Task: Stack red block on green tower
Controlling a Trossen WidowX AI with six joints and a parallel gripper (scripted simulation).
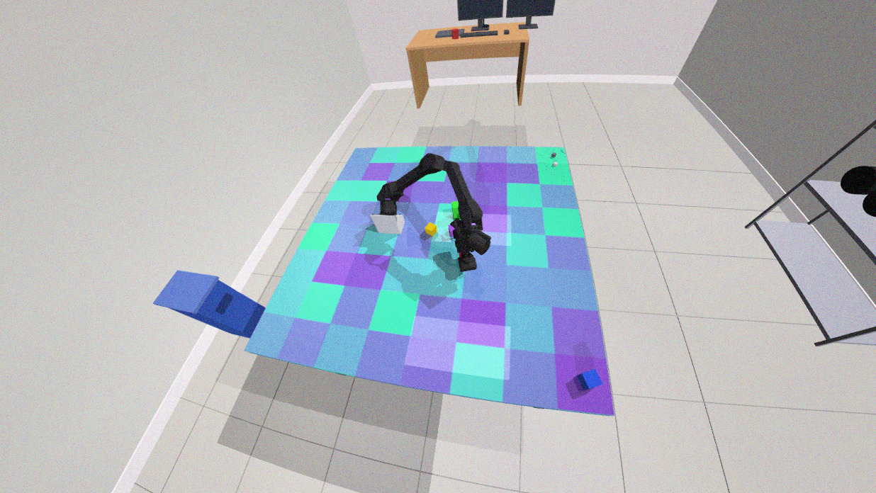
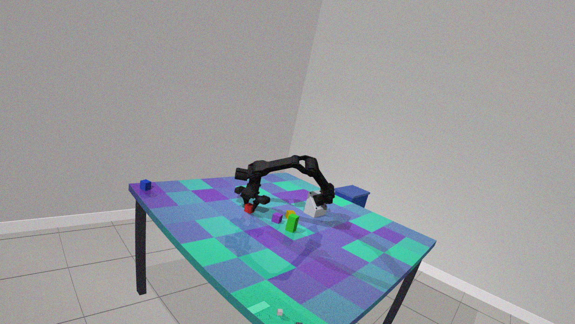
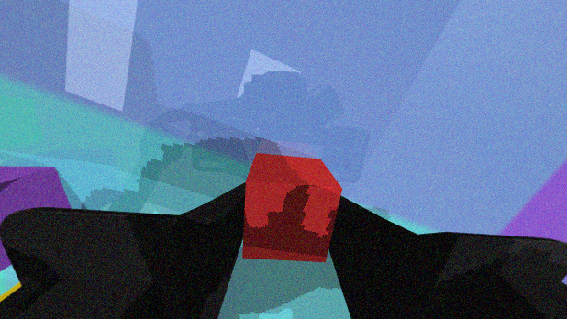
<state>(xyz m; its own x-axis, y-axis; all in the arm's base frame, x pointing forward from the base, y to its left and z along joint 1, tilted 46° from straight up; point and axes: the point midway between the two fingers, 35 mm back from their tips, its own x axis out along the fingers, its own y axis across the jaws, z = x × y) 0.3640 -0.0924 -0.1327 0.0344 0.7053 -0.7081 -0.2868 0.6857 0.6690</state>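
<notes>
The red block [image 2: 248, 207] [image 3: 286, 183] sits on the checkered table [image 2: 209, 251] [image 1: 334, 346], low between my two black fingers. My gripper [image 2: 250, 204] [image 3: 285, 192] [image 1: 467, 260] is shut on the red block, one finger pressing each side, at table height. In the top view the gripper hides the block. The green tower [image 2: 291, 222] [image 1: 454, 207] stands upright on the table, a short way from the gripper, with a purple block [image 2: 277, 218] [image 3: 27, 192] between them.
A yellow block [image 2: 290, 213] [image 1: 431, 229] lies close behind the green tower. The arm's white base [image 2: 315, 208] [image 1: 385, 221] stands beyond it. A blue block [image 2: 145, 184] [image 1: 590, 379] sits at a far table corner. A blue bin [image 2: 354, 193] [image 1: 202, 299] stands beside the table.
</notes>
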